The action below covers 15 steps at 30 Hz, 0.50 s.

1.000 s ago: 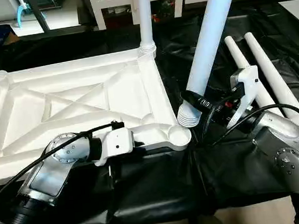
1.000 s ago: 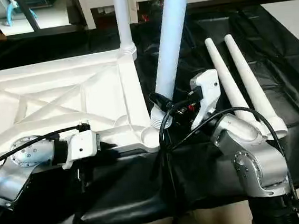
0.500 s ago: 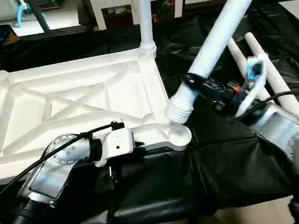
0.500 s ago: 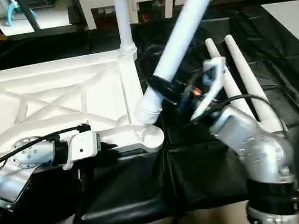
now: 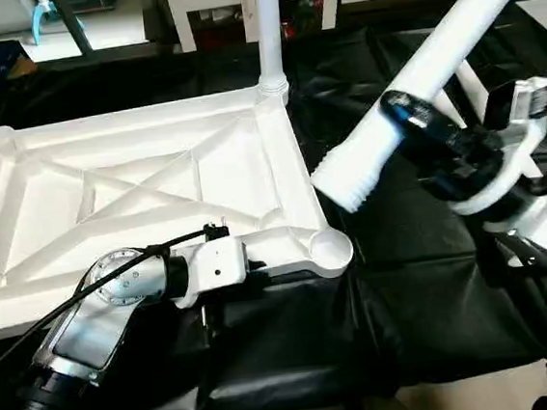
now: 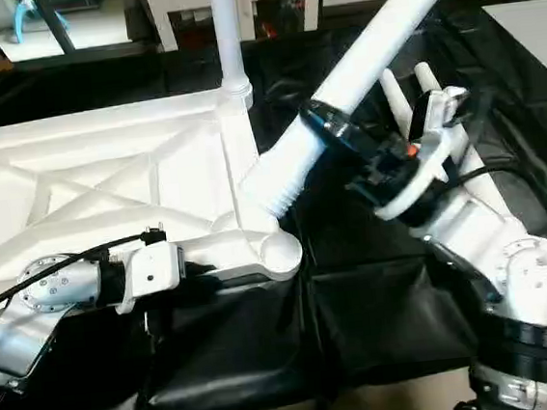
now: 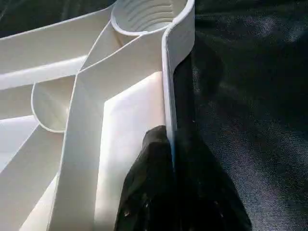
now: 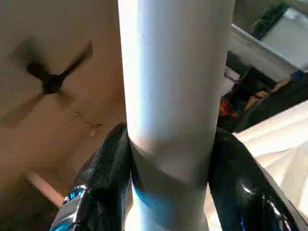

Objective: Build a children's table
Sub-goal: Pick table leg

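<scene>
Right gripper [image 5: 419,125] clamps the long, light, slick leg [image 5: 416,75] near its threaded end, sensibly close, while left gripper [image 7: 168,144] pinches shut on the stiff tabletop [image 5: 135,179] rim.

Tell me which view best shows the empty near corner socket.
Left wrist view: the corner socket shows its ribbed inside, just beyond the left gripper clamping the tabletop's rim. Both eye views show its round outline; the right wrist view shows the held leg.

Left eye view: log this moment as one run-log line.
left gripper: shut on table top edge | right gripper: holds leg tilted, threaded end above near corner socket | one leg fitted
</scene>
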Motion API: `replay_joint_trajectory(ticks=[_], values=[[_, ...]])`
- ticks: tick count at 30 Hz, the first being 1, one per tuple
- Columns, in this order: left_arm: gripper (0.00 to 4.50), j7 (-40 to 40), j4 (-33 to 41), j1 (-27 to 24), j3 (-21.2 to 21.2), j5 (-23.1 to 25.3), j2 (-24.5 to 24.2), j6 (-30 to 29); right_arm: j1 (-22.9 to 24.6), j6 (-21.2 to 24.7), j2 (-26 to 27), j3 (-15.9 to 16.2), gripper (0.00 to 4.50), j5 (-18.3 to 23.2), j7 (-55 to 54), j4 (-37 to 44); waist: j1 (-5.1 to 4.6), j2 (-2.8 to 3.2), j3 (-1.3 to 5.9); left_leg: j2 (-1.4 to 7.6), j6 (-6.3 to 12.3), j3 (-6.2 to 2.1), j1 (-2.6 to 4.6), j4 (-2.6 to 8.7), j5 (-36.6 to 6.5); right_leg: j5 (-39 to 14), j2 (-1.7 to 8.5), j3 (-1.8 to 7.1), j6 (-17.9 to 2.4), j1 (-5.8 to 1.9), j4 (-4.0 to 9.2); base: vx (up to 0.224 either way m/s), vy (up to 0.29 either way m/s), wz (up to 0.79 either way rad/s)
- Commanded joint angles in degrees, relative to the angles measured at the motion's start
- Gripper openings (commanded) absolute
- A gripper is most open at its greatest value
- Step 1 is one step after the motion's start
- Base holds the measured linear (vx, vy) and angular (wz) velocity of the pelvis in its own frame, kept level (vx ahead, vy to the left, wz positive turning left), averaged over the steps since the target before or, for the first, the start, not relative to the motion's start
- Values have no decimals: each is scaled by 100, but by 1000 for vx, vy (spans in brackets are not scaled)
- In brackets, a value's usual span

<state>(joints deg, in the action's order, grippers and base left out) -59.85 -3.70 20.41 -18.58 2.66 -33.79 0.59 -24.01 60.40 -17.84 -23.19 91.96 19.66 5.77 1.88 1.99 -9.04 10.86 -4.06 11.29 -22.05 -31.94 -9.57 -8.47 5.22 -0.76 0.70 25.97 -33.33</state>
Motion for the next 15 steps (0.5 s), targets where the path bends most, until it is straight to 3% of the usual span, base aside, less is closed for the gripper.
replay_joint_trajectory(ticks=[1, 11, 15], values=[[2, 73, -207, -160, -132, 266, -79, -118, 39, 63, -67, -64, 187, 346, -84, 19, -5, -80, 307, 91, 157, -20, 89, 380, -1171, -1841, 124, 116, -916, -249, 418, 0, 0, 0], [2, 90, -148, -179, -143, 266, -96, -165, 54, -9, -208, -64, 187, 1177, -411, 4, 4, -81, 267, 94, 83, -24, 92, 419, -1416, -2301, 136, 115, -739, -218, 485, 0, 0, 0], [2, 86, -112, -195, -150, 264, -109, -195, 223, 107, -394, -102, 187, 1691, 87, 350, 15, -88, 251, 102, 99, -27, 87, 429, -1495, -2400, 137, 119, -660, -207, 507, 0, 0, 0]])
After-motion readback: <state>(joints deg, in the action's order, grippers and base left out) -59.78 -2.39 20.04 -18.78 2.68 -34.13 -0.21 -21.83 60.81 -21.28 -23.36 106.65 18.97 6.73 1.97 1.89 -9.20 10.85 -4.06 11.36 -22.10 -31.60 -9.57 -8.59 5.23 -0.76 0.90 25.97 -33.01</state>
